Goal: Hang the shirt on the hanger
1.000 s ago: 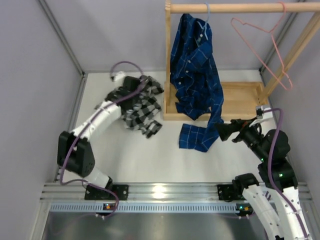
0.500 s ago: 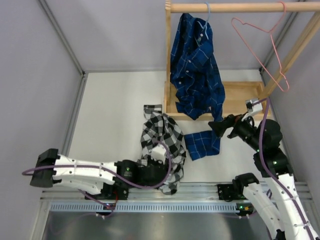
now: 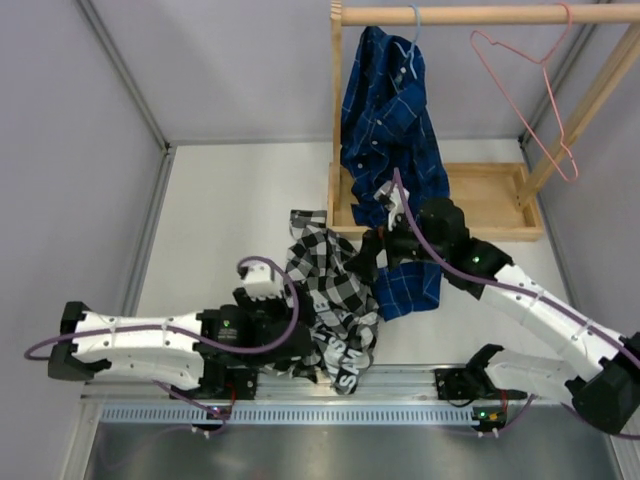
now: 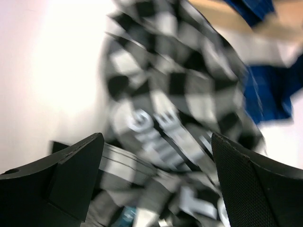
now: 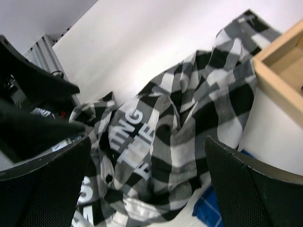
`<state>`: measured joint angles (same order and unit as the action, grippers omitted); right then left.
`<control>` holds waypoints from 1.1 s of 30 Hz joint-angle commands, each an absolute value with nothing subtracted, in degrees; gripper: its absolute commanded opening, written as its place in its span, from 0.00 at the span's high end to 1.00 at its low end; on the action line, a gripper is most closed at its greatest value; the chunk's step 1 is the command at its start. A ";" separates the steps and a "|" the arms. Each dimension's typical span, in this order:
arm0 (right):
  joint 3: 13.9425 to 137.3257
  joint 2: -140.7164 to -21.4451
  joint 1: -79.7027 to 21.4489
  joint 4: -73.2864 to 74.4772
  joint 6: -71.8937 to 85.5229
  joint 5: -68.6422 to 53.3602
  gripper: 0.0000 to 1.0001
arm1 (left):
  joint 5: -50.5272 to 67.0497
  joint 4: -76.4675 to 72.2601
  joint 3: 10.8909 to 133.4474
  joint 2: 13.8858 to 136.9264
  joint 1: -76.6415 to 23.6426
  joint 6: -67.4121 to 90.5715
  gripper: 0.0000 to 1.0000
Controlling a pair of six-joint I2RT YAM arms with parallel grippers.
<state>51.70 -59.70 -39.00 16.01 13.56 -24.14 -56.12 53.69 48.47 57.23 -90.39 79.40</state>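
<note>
The right fingers point(image 5: 255, 189) have swung above the shirt point(image 5: 156, 137); both pairs gape wide.

Shirt point(image 3: 335, 285): black-and-white checked flannel, white block lettering; lay crumpled in heap on white surface near front edge, some lettering facing up. Hanger point(image 3: 548, 100): thin pink wire, triangular; hung by hook from wooden rail, tilted, well apart from shirt.

L arm point(image 3: 140, 340) lies low along the near edge, reaching right; L gripper point(image 3: 290, 301) fingers point(image 4: 71, 175) spread wide. R arm point(image 3: 530, 300) stretches fwd-left, R gripper point(image 3: 368, 258) fingers point(image 5: 42, 189) wide apart too.
</note>
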 commanded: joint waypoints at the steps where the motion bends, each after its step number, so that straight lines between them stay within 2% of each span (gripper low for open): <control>1: 57.82 -63.97 -41.83 12.22 9.58 -18.90 0.01 | -63.28 71.01 48.87 53.27 -83.34 93.78 0.02; 4: 59.76 -67.67 -42.80 10.29 9.41 -20.73 0.02 | -62.84 71.54 47.20 49.40 -75.87 93.86 0.02; 5: 60.29 -69.24 -43.59 10.11 8.45 -23.18 0.06 | -62.58 71.89 46.85 48.70 -71.93 93.95 0.02; 7: 62.73 -71.53 -48.23 12.03 6.16 -24.26 0.08 | -62.14 73.38 46.84 46.41 -66.13 94.22 0.02; 9: 64.85 -76.17 -55.06 14.49 2.48 -20.32 0.12 | -62.49 75.05 47.28 45.01 -62.94 95.01 0.02; 13: 66.45 -82.96 -60.81 11.01 4.03 -16.08 0.24 | -63.89 71.48 50.70 42.10 -55.48 88.10 0.02; 15: 66.01 -86.21 -61.69 8.54 6.32 -17.22 0.30 | -63.72 69.44 52.11 42.19 -53.97 84.83 0.02; 20: 69.52 -94.72 -65.21 11.67 7.56 -18.99 0.32 | -65.03 69.08 54.67 42.63 -53.17 82.88 0.02; 25: 68.83 -98.43 -67.76 13.71 7.73 -19.25 0.37 | -65.04 67.86 51.95 39.12 -53.17 82.36 0.02; 28: 67.59 -100.89 -67.85 13.27 7.91 -18.81 0.42 | -63.81 65.57 49.31 36.13 -53.17 80.86 0.02; 30: 67.59 -102.13 -67.94 13.18 8.26 -18.63 0.61 | -63.55 65.22 48.35 34.55 -53.17 80.51 0.02; 31: 67.76 -102.13 -67.85 13.18 8.35 -18.63 0.77 | -63.46 65.13 48.34 34.11 -53.17 79.81 0.02; 33: 67.85 -100.82 -67.85 12.83 8.18 -18.11 0.91 | -63.19 64.78 48.51 33.31 -53.17 77.89 0.02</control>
